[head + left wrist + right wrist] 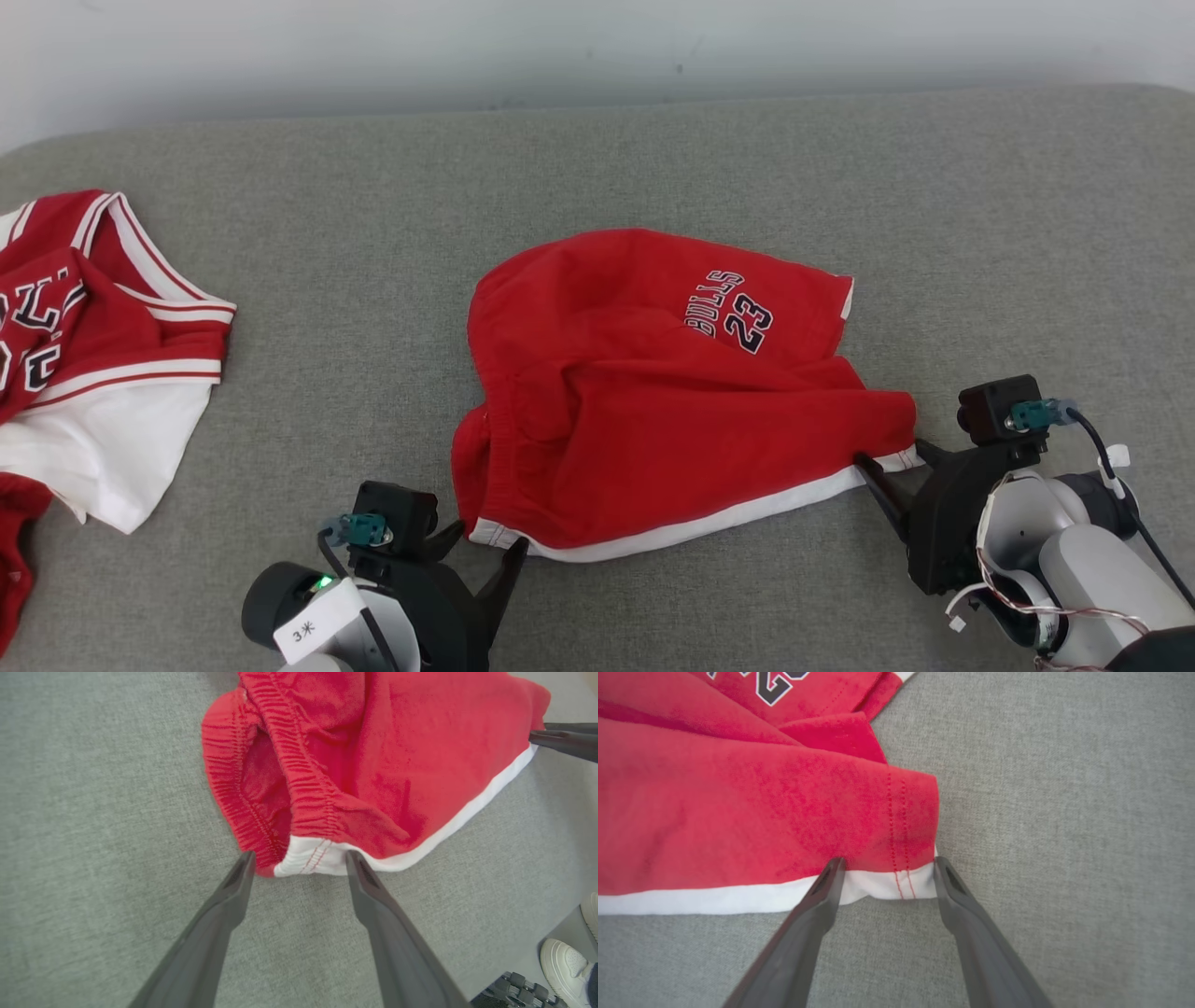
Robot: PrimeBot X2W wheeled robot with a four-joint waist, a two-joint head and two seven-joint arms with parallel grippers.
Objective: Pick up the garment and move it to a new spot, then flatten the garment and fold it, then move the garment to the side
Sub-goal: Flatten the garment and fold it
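Where the grey fabric surface (373,215) is widest, near its middle, lies a pair of red shorts (644,392), loosely bunched rather than flat. A white band runs along the edge of the shorts nearest the robot. Printed on the far right part of the cloth, in dark letters outlined in white, is "BULLS" with the number "23" beside it; from the robot's head the writing reads steeply slanted, rising to the right. The gathered elastic waistband (299,770) faces the robot's left and gapes open, showing the red inside.

At the near left corner of the shorts, the left gripper (487,541) has its two dark fingers spread wide, one tip at the waistband and the other at the white band, with nothing pinched. At the near right corner, the right gripper (892,462) is likewise spread apart, its tips set either side of the white corner where two lines of red stitching cross it, and no cloth is clamped.

A white sticker (313,630) on the left arm reads "3" followed by a small star-like mark, with a green light (324,583) just above it.

Well apart, at the surface's left edge, lies a red and white jersey (93,355) with striped trim; its dark lettering is cut off and cannot be read. Behind the surface stands a pale wall (560,47). In the left wrist view a person's white shoe (563,963) shows on the floor
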